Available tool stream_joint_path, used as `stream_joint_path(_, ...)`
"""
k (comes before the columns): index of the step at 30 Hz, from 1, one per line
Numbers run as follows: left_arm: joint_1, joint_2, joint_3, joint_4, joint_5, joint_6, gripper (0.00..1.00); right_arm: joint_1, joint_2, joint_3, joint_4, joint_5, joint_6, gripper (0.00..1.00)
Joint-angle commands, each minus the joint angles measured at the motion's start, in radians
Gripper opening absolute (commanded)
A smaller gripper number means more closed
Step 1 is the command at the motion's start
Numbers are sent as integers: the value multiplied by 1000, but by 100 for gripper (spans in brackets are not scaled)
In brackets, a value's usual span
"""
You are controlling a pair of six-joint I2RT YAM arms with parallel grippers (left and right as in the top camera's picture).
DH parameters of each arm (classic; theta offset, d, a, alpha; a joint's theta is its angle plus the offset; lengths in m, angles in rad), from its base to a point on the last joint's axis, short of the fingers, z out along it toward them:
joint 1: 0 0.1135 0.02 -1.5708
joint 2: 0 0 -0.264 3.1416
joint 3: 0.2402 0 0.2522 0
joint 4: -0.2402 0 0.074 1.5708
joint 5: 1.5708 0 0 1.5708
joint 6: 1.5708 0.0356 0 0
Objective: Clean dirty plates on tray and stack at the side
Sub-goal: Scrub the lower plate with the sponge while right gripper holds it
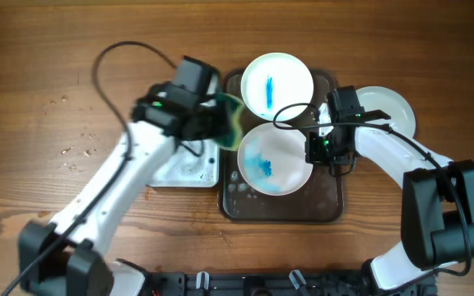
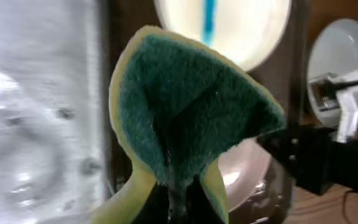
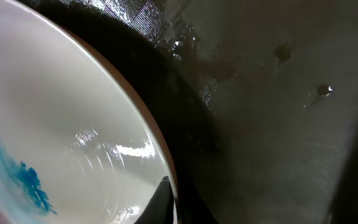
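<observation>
Two dirty white plates lie on the dark tray [image 1: 282, 210]. The far plate [image 1: 277, 85] has a blue streak and the near plate [image 1: 274, 160] a blue smear. My left gripper [image 1: 214, 123] is shut on a folded yellow-and-green sponge [image 1: 233, 119], held over the tray's left edge beside the near plate. The left wrist view shows the sponge's green face [image 2: 185, 118] pinched in the jaws [image 2: 179, 208]. My right gripper [image 1: 313, 150] is shut on the near plate's right rim, pinched between the fingers [image 3: 169, 199]. The smear shows in the right wrist view [image 3: 23, 177].
A clean white plate [image 1: 389, 107] sits on the wooden table right of the tray, behind my right arm. A wet white board [image 1: 189, 171] lies left of the tray. Water drops sit on the tray floor [image 3: 278, 124]. Cables run over the far plate.
</observation>
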Motion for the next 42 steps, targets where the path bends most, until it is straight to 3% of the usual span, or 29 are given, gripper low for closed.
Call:
stream_joint_path(1, -130, 136, -2, 97, 32, -176, 4, 4, 59, -17, -31, 116, 19, 4)
stream_joint_path(8, -252, 376, -2, 313, 121, -364, 4, 4, 59, -17, -35, 116, 20, 4)
stream_joint_path(12, -259, 484, -2, 307, 82, -357, 4, 4, 59, -17, -44, 108, 24, 4)
stream_joint_path(14, -253, 509, -2, 223, -68, -347, 4, 4, 59, -17, -50, 108, 24, 4)
stream_joint_path(18, -224, 505, -2, 35, -504, -256, 4, 4, 59, -17, -55, 108, 24, 4)
stream_joint_path(20, -202, 505, -2, -2, -620, -193, 4, 4, 59, -17, -55, 108, 24, 4)
stream_joint_path(23, -195, 505, -2, 28, -565, -132, 4, 4, 59, -17, -55, 108, 24, 4)
stream_joint_path(29, -203, 508, -2, 230, 173, -113, 4, 4, 59, -17, -55, 108, 38, 4)
stream_joint_path(32, -222, 508, -2, 306, 342, -119, 4, 4, 59, -16, -55, 108, 39, 4)
stream_joint_path(37, -232, 508, -2, 227, 291, -119, 4, 4, 59, -16, -56, 108, 39, 4)
stream_joint_path(42, -221, 508, -2, 10, -105, -119, 4, 4, 59, -16, -53, 108, 40, 4)
